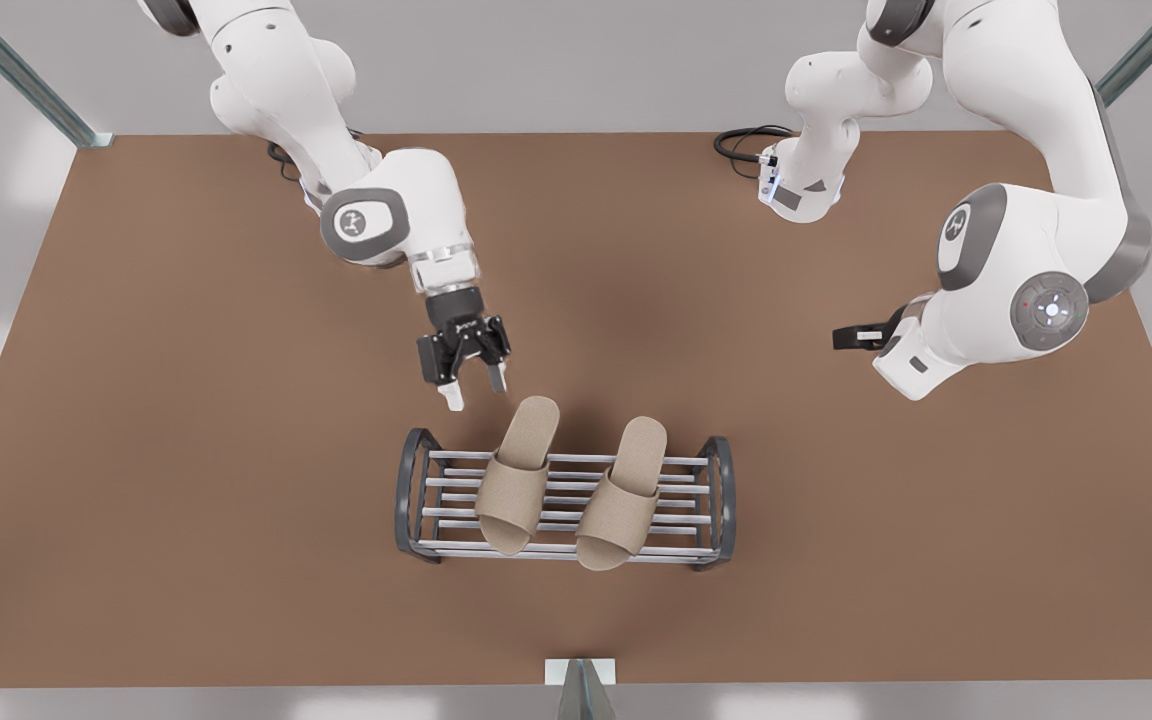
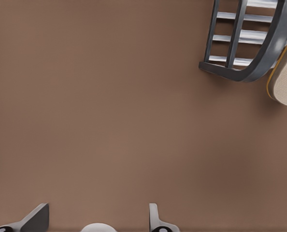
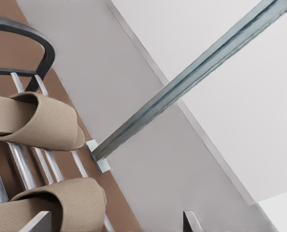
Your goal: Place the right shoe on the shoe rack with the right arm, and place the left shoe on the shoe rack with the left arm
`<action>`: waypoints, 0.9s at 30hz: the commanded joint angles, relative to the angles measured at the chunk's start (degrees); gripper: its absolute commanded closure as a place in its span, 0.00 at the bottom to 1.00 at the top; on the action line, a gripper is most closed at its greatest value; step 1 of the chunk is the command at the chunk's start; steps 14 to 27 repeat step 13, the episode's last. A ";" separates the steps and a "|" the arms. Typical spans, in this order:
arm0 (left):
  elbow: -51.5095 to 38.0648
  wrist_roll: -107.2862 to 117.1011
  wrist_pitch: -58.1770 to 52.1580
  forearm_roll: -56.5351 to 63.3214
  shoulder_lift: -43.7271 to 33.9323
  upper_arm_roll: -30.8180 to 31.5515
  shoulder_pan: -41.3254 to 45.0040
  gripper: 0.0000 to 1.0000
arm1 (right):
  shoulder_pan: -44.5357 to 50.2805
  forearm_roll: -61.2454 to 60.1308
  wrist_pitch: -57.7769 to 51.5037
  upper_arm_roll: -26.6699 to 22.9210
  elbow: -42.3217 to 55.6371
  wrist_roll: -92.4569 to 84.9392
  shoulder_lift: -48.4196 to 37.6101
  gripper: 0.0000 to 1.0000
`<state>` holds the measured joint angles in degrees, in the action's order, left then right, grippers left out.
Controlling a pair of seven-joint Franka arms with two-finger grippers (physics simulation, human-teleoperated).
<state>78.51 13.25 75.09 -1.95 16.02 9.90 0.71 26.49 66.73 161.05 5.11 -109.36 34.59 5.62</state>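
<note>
Toward the front view's left, the right gripper (image 1: 476, 385) hangs over the brown table (image 1: 186, 450), tilted, just behind the shoe rack (image 1: 406, 490), its fingers (image 1: 452, 397) spread apart and holding nothing. Both beige slippers lie side by side across the rack's silver bars, apart from each other (toes toward the table's near edge, heels jutting past the rear bar). The right shoe (image 1: 516, 480) lies nearer that gripper and the left shoe (image 1: 621, 495) beside it toward the front view's right. Further right, the other arm waits folded, well apart from the rack. Its left gripper (image 2: 97, 211) is also parted and empty above bare table.
</note>
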 commanded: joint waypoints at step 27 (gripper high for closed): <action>-2.93 -10.00 -7.06 5.82 -0.55 2.32 0.00 0.00 | -34.05 -64.62 -60.94 1.66 17.52 -42.14 8.89 0.00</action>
